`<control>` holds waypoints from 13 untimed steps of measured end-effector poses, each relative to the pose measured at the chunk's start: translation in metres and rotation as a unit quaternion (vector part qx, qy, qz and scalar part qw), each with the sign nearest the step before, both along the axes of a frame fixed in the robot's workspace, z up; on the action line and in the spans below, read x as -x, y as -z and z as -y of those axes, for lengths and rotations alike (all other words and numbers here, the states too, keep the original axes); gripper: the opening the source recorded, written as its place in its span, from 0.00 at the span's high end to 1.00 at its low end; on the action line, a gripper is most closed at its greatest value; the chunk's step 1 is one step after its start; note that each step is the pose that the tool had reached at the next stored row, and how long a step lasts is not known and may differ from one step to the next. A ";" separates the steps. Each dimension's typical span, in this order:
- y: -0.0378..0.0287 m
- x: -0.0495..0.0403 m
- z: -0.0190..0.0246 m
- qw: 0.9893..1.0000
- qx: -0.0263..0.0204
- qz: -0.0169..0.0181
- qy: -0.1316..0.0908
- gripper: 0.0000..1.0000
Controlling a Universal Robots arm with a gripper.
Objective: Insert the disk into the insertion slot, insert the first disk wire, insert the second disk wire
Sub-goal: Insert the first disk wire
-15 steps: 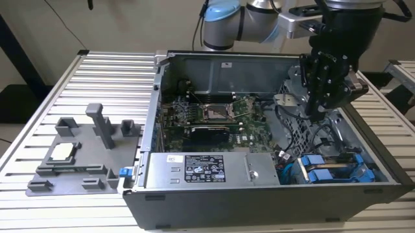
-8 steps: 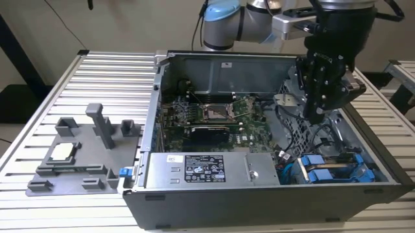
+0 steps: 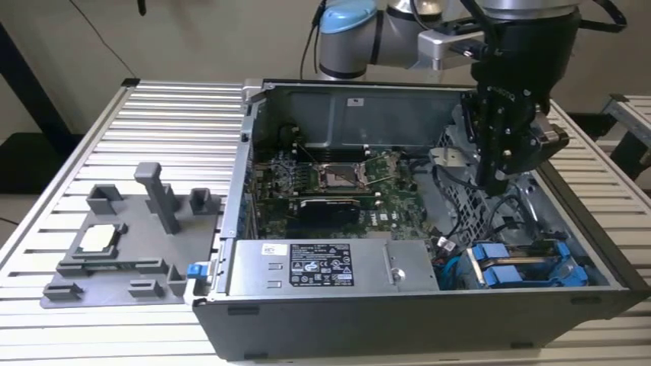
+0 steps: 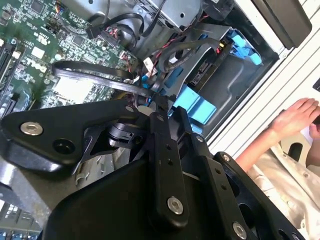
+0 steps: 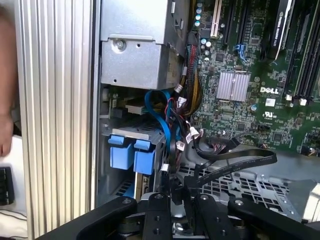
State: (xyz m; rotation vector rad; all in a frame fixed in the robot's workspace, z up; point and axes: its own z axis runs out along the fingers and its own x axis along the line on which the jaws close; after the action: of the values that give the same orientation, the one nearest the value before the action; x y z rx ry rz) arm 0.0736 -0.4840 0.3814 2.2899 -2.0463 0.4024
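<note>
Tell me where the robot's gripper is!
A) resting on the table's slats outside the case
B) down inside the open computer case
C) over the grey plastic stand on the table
B: in the exterior view the gripper reaches down inside the open computer case, close to the black wires. The grey stand sits apart, to the exterior view's left.

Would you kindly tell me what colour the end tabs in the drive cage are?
Bright blue; the end tabs show best in the first wrist view.
</note>
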 end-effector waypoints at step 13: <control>0.0001 0.0006 0.0000 1.000 0.000 0.000 0.000 0.83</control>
State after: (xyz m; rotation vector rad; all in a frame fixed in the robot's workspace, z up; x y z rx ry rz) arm 0.0730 -0.4840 0.3813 2.2904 -2.0467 0.4035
